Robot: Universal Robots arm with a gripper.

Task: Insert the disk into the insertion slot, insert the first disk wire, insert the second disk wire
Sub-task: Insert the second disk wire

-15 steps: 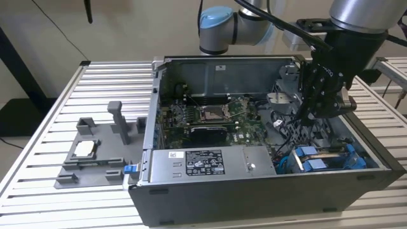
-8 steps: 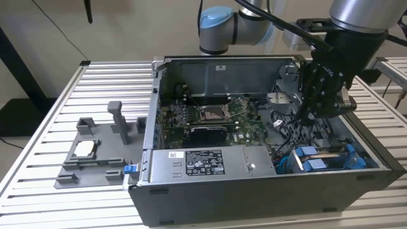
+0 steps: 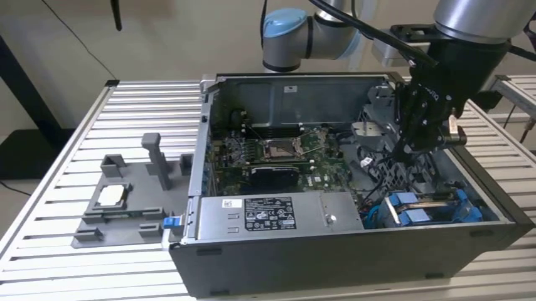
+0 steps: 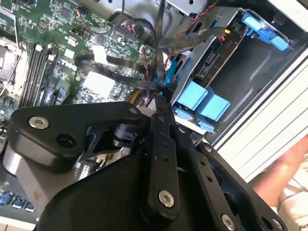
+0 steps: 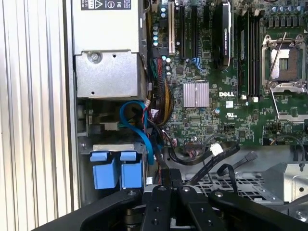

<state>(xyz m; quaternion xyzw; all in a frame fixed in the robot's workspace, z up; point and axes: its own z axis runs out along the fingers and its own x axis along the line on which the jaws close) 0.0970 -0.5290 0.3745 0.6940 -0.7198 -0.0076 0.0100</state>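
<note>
Claw [image 4: 161,99] pressed together near blue-tabbed disk [image 5: 118,173] in insertion slot [image 5: 113,148]; white printed label [image 3: 268,213] on power supply box [image 5: 108,72]

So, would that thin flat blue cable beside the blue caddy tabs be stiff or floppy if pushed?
Probably floppy: the thin flat blue cable bends in a loose curve. Likely light, being so thin. A push would probably just flex it.

Silver arm [image 3: 473,25] reaching downward, wrist near vertical, black gripper [image 3: 415,145] low, jaws pressed together.
</note>
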